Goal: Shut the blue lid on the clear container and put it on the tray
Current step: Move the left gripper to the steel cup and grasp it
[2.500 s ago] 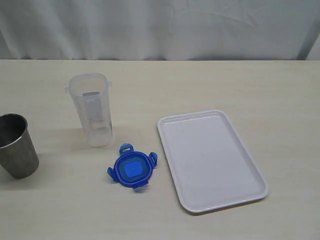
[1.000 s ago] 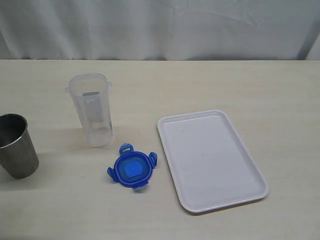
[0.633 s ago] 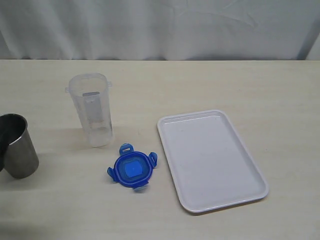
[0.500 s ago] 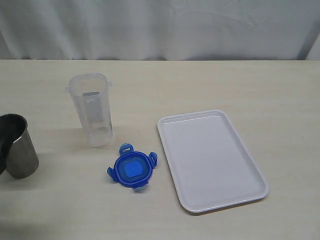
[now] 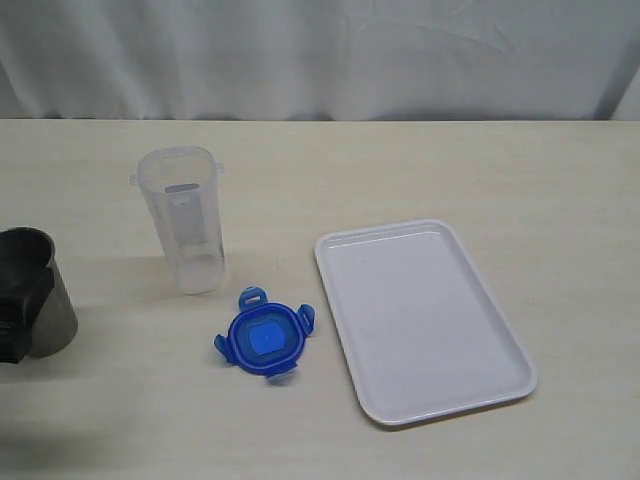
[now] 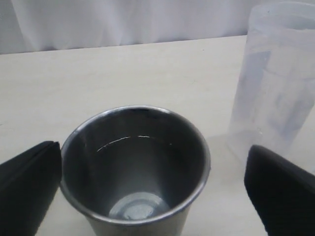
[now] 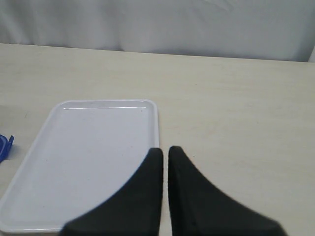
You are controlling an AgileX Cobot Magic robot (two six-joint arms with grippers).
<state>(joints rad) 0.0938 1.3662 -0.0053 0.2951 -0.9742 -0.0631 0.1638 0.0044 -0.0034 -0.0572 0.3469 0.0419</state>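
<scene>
The clear container (image 5: 183,220) stands upright and uncovered on the table's left part. In front of it and to its right, the blue lid (image 5: 262,340) lies flat on the table, apart from it. Further right, the white tray (image 5: 420,318) lies with nothing on it. My left gripper (image 6: 152,148) is open, its fingers (image 6: 29,189) wide on either side of a grey steel cup (image 6: 133,172), with the clear container (image 6: 278,88) beyond. My right gripper (image 7: 165,152) is shut on nothing, over the tray's (image 7: 83,157) edge, and does not show in the exterior view.
The steel cup (image 5: 45,290) stands at the exterior view's left edge, partly covered by a black finger (image 5: 18,312) of my left gripper. A white curtain hangs behind the table. A sliver of the blue lid (image 7: 4,146) shows beside the tray.
My left gripper has come in from the left edge and now covers part of the steel cup. The container, lid and tray have not moved.
</scene>
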